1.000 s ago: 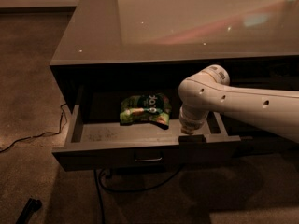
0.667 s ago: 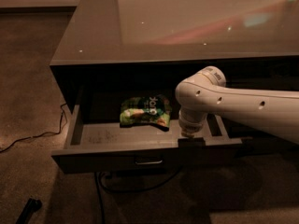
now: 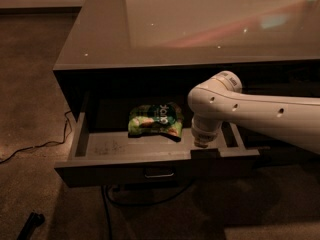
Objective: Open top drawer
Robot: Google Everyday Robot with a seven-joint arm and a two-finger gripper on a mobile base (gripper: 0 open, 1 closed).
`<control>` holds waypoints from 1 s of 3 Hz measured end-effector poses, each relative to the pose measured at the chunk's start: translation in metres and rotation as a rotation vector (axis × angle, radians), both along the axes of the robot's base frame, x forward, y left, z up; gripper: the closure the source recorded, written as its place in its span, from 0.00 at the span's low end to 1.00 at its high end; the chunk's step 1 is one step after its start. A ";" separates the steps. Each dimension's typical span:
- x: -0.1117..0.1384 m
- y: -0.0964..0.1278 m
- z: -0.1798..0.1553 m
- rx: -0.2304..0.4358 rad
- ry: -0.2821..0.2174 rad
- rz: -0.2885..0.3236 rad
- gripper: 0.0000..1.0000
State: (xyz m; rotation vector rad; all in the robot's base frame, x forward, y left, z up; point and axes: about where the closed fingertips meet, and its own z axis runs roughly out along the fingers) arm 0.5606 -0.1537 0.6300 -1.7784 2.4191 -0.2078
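The top drawer stands pulled well out from under the table, its metal pull at the centre of the dark front and a green snack bag lying on its grey floor. The gripper sits at the front wall, right of the pull, under the white arm reaching in from the right. Whether it clamps that wall, I cannot tell.

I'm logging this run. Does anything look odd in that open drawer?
Nothing looks damaged. A crumpled green snack bag lies loose on the floor of the top drawer; the gripper is at its front rim, right of the pull.
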 end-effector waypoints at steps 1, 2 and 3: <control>0.000 0.000 0.000 0.000 0.000 0.000 0.58; 0.000 0.000 0.000 0.000 0.000 0.000 0.35; 0.000 0.000 0.000 0.000 0.000 0.000 0.12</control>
